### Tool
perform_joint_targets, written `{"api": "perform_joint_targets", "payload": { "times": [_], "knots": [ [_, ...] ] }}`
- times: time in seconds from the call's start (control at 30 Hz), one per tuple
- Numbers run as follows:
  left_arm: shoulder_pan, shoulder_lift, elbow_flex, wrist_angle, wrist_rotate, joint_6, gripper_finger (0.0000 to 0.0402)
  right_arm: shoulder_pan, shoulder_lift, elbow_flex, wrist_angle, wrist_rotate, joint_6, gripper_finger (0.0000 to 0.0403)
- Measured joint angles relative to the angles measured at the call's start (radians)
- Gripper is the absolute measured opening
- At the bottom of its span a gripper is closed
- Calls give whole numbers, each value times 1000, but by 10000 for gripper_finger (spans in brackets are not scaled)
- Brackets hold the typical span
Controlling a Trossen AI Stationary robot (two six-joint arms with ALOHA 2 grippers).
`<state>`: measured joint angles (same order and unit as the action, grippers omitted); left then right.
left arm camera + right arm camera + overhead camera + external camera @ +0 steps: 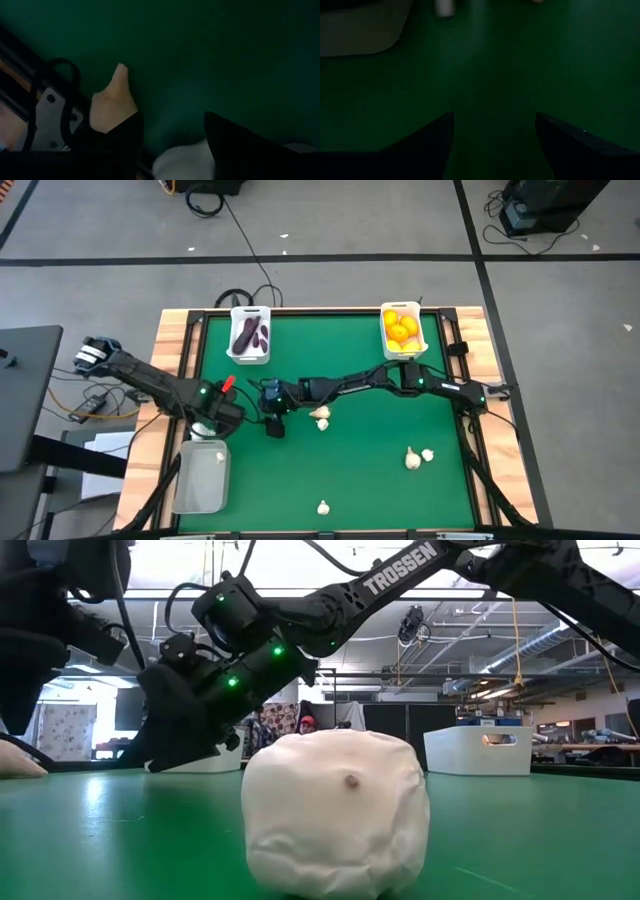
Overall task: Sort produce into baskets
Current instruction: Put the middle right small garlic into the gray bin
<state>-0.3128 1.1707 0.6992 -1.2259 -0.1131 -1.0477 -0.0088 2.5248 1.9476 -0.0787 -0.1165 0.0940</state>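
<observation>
My left gripper [207,427] points down at the table's left side, just beyond the far end of the clear basket [200,477]. It is part open and empty above a whitish garlic bulb [182,159]. A pale pointed piece [113,102] shows beside one finger; whether it belongs to that bulb I cannot tell. My right gripper [272,418] reaches to mid-table and stands open over bare mat [495,145], with a garlic bulb [320,417] just to its right. Eggplants lie in one white basket [250,335], citrus in the other [403,330]. My left gripper has nothing between its two fingers [235,145], which come at the garlic bulb from above and point down. Only a small whitish patch shows between the dark fingers, and they hide the rest. Which part of the bulb they are over cannot be told.
Loose garlic bulbs lie on the green mat at the near right [413,458], [427,454] and at the near edge [323,507], the last filling the low view [335,810]. One small white piece [220,457] lies in the clear basket. The table's wooden left rim [15,75] is close.
</observation>
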Motion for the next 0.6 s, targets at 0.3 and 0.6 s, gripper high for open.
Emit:
{"api": "perform_joint_targets", "payload": {
  "times": [0.3, 0.6],
  "knots": [
    [13, -1, 37, 1, -11, 29, 214, -4, 0, 0, -3, -16, 7, 289],
    [11, -1, 81, 31, -128, 37, 214, -5, -107, -2, -314, 122, -66, 274]
  ]
}}
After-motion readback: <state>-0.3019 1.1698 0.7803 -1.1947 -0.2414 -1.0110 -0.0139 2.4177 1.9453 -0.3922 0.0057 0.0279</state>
